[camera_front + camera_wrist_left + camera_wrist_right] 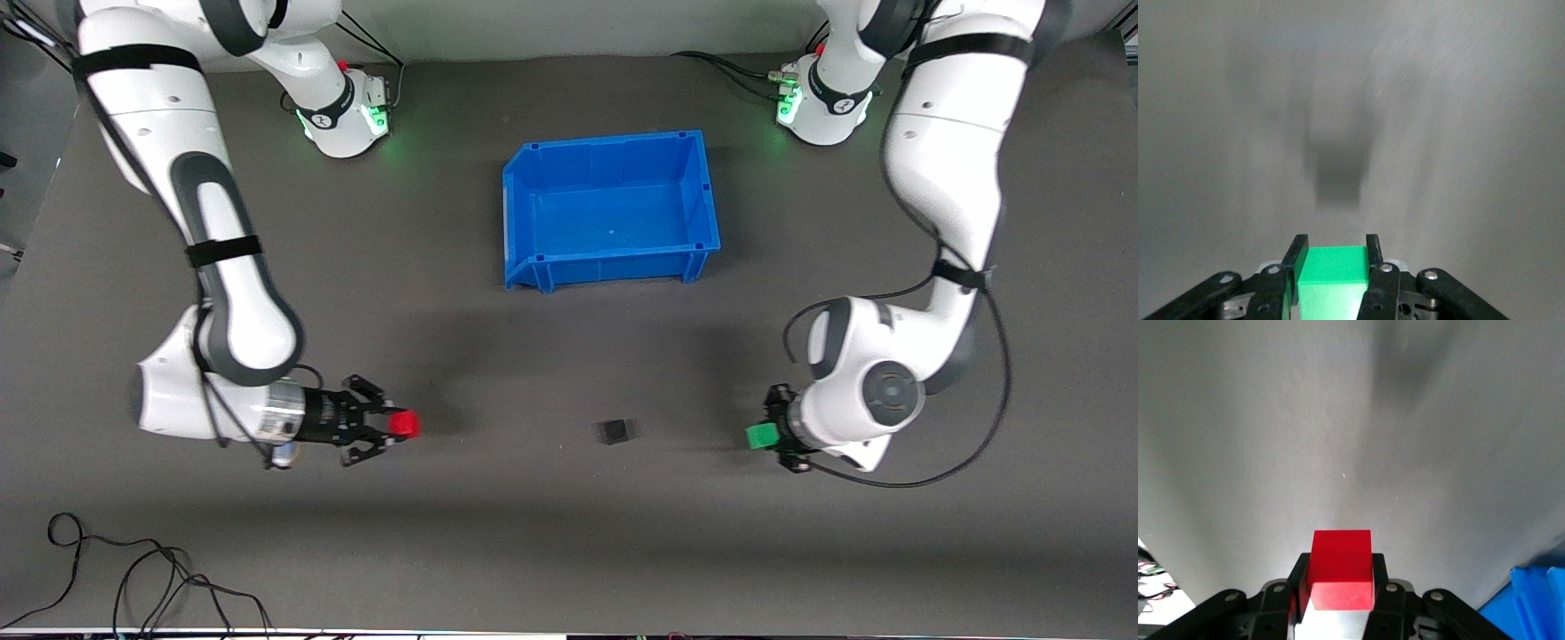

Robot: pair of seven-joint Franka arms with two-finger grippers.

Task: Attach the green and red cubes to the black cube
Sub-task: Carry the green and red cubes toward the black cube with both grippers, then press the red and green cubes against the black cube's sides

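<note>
The grey mat [569,533] was seen covering the whole table, matte and dark. A blue bin [610,267], open-topped with nothing visible inside, was set on it between the 2 arm bases and well apart from everything else.

The right gripper [396,425] was held over the mat toward the right arm's end of the table, its fingers clamped on the red cube [405,424]. In the right wrist view the red cube [1340,570] was seen pinched between the 2 black fingers [1300,577], bright, plain and sharp-edged, with its front half sticking out past the fingertips.

The left gripper [772,436] was held over the mat toward the left arm's end, its fingers clamped on the green cube [761,436]. In the left wrist view the green cube [1332,277] was shown gripped on 2 opposite faces, bright green and matte, with a soft shadow cast on the mat ahead of it.

The black cube [614,431] was left lying on the mat between the 2 grippers, apart from both and nearer the front camera than the bin. It looked small, plain and only slightly darker than the mat, about the same size as the 2 coloured cubes.
</note>
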